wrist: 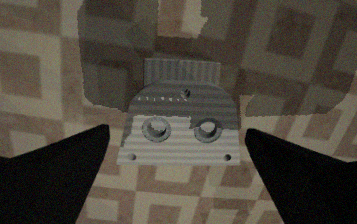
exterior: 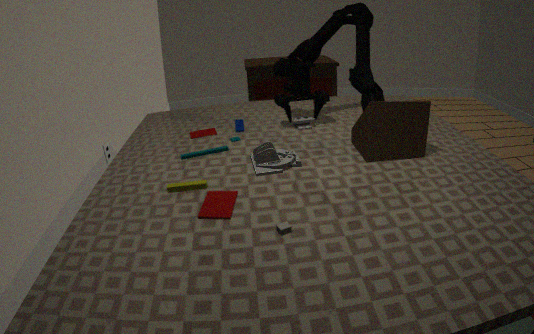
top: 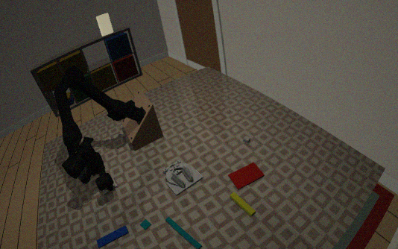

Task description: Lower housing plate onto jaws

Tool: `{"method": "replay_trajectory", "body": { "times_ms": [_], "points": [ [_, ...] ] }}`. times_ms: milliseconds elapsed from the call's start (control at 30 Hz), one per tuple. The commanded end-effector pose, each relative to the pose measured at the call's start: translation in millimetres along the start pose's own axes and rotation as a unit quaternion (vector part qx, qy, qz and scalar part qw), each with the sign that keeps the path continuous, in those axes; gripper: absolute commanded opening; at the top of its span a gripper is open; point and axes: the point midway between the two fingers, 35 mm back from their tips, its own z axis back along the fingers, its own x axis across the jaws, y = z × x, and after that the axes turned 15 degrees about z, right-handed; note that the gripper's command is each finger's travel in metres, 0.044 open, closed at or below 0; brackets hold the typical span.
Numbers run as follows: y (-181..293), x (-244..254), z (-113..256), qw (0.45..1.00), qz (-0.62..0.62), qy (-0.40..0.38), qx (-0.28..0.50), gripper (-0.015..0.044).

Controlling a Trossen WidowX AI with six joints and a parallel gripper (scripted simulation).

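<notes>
The housing plate [exterior: 303, 123] [wrist: 179, 146] is light grey and ribbed, with two ringed holes, small corner holes and a narrower tab. It lies on the patterned table top. My gripper [exterior: 303, 120] [wrist: 179, 133] is open and low over it, one finger on each side, with a gap to the plate on both sides in the wrist view. In the top view the hand hides most of the plate. The two grey jaws [top: 182, 177] [exterior: 265, 154] sit side by side on a pale base plate [top: 196, 180], apart from my gripper. Their pins and stubs are too small to make out.
A brown wooden block [top: 149, 128] [exterior: 396, 131] stands by the arm. A red plate [top: 246, 175] [exterior: 218, 204], yellow bar [top: 242, 203] [exterior: 187, 186], teal bar [top: 183, 232] [exterior: 204, 152], blue bar [top: 112, 236] [exterior: 239, 125] and small grey block [top: 247, 140] [exterior: 284, 228] lie about.
</notes>
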Motion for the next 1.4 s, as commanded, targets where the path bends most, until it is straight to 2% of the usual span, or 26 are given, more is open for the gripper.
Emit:
{"method": "replay_trajectory", "body": {
  "times_ms": [0, 900, 1367],
  "points": [
    [1.5, 0.1, -6.8, 1.000, 0.003, -0.001, 0.002, 0.0440],
    [1.7, -0.2, -12.4, 1.000, 0.003, 0.000, 0.001, 0.0440],
    [1.5, -0.7, -12.2, 1.000, 0.001, 0.001, 0.001, 0.0351]
  ]
}}
